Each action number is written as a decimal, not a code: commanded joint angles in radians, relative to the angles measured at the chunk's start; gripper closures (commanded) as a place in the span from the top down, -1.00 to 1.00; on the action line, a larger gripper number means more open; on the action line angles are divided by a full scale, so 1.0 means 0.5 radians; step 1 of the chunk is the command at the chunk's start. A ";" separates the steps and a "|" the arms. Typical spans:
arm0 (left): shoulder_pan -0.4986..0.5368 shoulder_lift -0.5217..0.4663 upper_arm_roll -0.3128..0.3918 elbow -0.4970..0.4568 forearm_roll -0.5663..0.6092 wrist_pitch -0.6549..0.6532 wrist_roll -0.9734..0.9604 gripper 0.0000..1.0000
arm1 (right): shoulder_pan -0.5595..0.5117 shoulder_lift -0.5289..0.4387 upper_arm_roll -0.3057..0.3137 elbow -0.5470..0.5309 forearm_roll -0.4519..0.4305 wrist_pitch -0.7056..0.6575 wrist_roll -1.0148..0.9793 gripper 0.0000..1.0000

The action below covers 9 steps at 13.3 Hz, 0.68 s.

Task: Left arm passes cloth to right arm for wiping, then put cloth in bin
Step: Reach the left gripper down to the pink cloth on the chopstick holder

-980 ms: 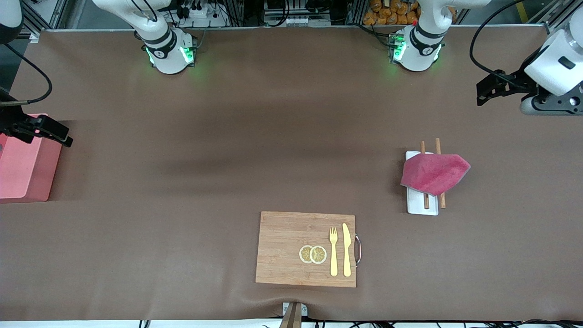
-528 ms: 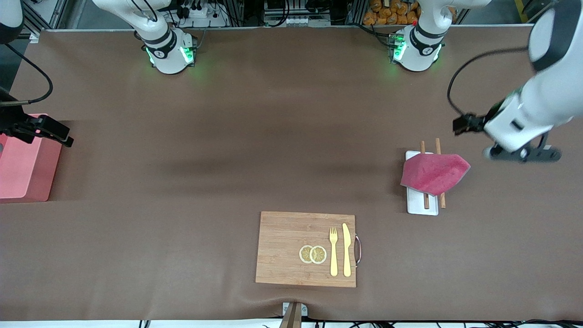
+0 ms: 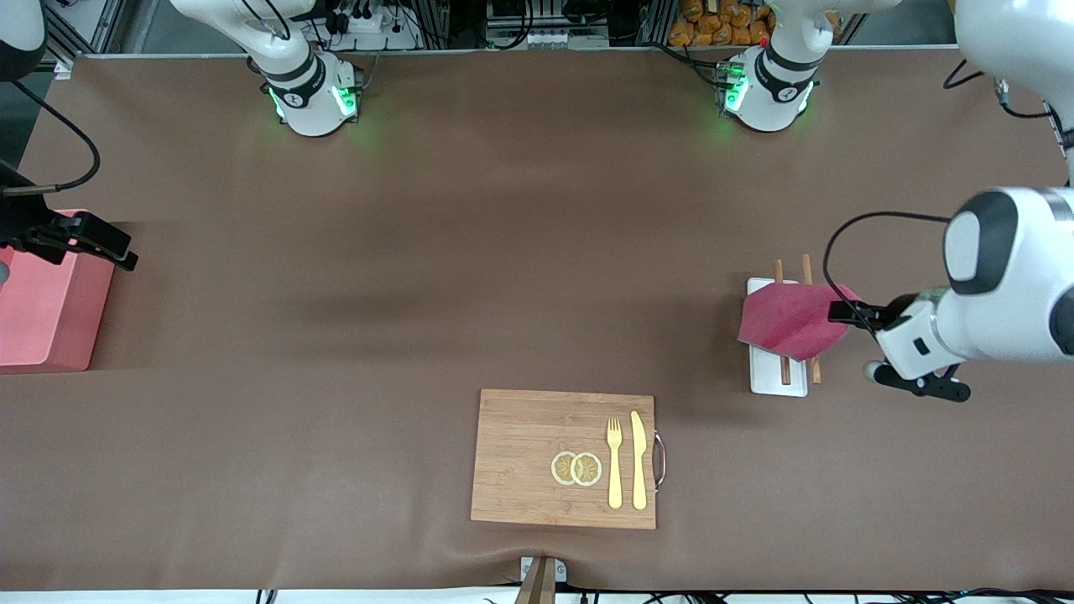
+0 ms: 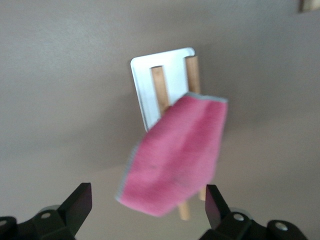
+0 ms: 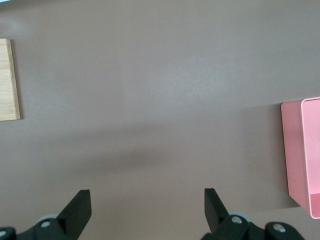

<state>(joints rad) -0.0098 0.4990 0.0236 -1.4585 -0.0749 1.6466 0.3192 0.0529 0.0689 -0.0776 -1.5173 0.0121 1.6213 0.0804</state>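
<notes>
Cloth (image 3: 793,320) lies draped over a small white tray (image 3: 777,379) and two wooden sticks (image 3: 784,367), toward the left arm's end of the table. In the front view we see the left arm (image 3: 1003,277) bent low, wrist angled toward the cloth, with the left gripper (image 3: 847,313) over the cloth's edge. The right gripper (image 3: 80,243) waits high beside the bin (image 3: 42,310) at the right arm's end. A cutting board (image 3: 537,457) with fork (image 3: 614,461) and knife (image 3: 638,460) sits nearer the camera.

Left wrist view: we see the fingers (image 4: 77,202) spread wide, with the cloth (image 4: 175,157) and the tray (image 4: 150,80) below them.

Right wrist view: fingers (image 5: 77,207) spread apart over bare table, bin (image 5: 300,155) at the frame edge.
</notes>
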 commanded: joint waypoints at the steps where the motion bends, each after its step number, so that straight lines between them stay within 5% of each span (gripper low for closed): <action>1: 0.190 0.158 -0.004 0.085 -0.291 0.005 0.220 1.00 | 0.029 -0.034 -0.010 -0.027 -0.043 -0.003 0.042 1.00; 4: 0.357 0.210 -0.004 0.055 -0.687 -0.013 0.205 1.00 | 0.029 -0.034 -0.010 -0.027 -0.043 0.000 0.045 1.00; 9: 0.385 0.260 -0.007 -0.052 -0.859 -0.050 0.196 1.00 | 0.029 -0.030 -0.014 -0.033 -0.043 -0.003 0.045 1.00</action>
<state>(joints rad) 0.1837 0.6218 0.0243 -1.4627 -0.4641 1.6424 0.4217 0.0530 0.0689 -0.0775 -1.5179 0.0121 1.6210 0.0812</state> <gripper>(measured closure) 0.000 0.000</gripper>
